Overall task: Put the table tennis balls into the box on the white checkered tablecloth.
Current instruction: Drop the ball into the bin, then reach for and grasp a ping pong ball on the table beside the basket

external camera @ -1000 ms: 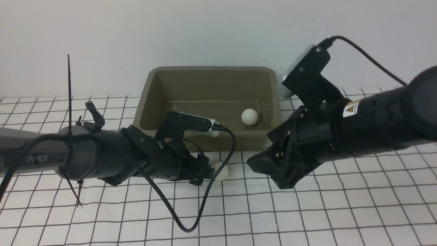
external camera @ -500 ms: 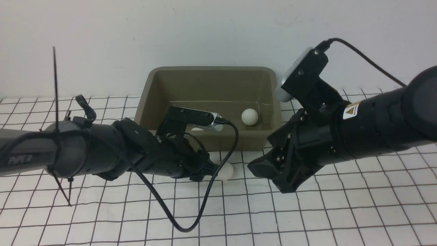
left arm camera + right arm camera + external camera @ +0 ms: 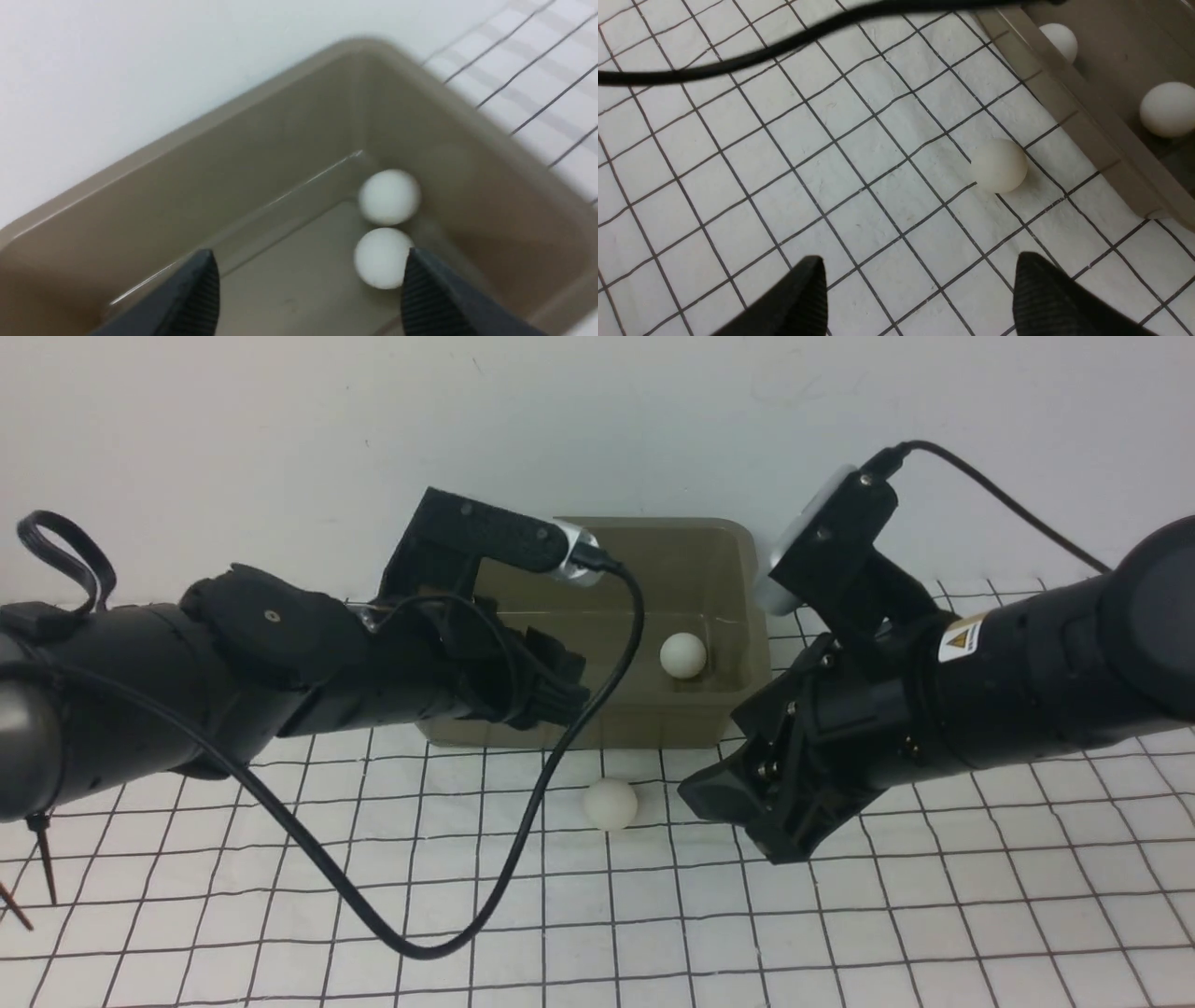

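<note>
The olive-grey box stands at the back of the white checkered tablecloth. In the front view one table tennis ball lies in the box and one ball lies on the cloth in front of it. My left gripper hovers over the box's front wall. In the left wrist view it is open and empty above two balls on the box floor. My right gripper is open and empty, high over the cloth; the loose ball lies ahead of it.
The left wrist camera's black cable hangs in a loop down to the cloth, close to the loose ball, and crosses the right wrist view. A white wall stands right behind the box. Both arms crowd the box's front.
My left arm has risen from beside the loose ball on the cloth and moved back over the box. The loose ball stays on the cloth. The right arm has barely moved.
</note>
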{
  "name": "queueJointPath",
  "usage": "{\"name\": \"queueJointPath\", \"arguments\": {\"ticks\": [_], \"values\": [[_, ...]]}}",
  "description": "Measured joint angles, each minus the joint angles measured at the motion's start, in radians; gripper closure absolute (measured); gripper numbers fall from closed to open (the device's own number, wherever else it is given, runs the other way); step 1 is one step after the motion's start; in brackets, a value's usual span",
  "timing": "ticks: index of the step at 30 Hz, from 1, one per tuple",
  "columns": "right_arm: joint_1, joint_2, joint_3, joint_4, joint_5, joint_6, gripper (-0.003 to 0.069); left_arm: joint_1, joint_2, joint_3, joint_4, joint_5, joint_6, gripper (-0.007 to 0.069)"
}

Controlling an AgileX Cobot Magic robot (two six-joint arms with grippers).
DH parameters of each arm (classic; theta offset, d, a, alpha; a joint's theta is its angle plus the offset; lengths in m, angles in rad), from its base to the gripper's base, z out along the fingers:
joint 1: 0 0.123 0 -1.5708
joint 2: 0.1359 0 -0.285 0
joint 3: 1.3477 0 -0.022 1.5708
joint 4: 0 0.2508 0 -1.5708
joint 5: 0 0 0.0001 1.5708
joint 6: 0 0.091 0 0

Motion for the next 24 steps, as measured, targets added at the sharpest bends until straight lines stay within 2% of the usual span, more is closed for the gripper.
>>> {"name": "queueJointPath", "arguments": {"ticks": [10,15,24], "values": [[0.000,-0.079,0.000,-0.007,0.008,0.000,0.0176,0.000,-0.348,0.270,-0.043,0.140,-0.025,0.0155],[0.000,-0.097,0.000,-0.047,0.012,0.012,0.0176,0.000,-0.409,0.386,-0.046,0.220,-0.043,0.0155],[0.000,-0.147,0.000,-0.282,-0.035,0.169,0.0176,0.000,-0.335,0.450,-0.024,0.238,-0.057,0.0155]]}}
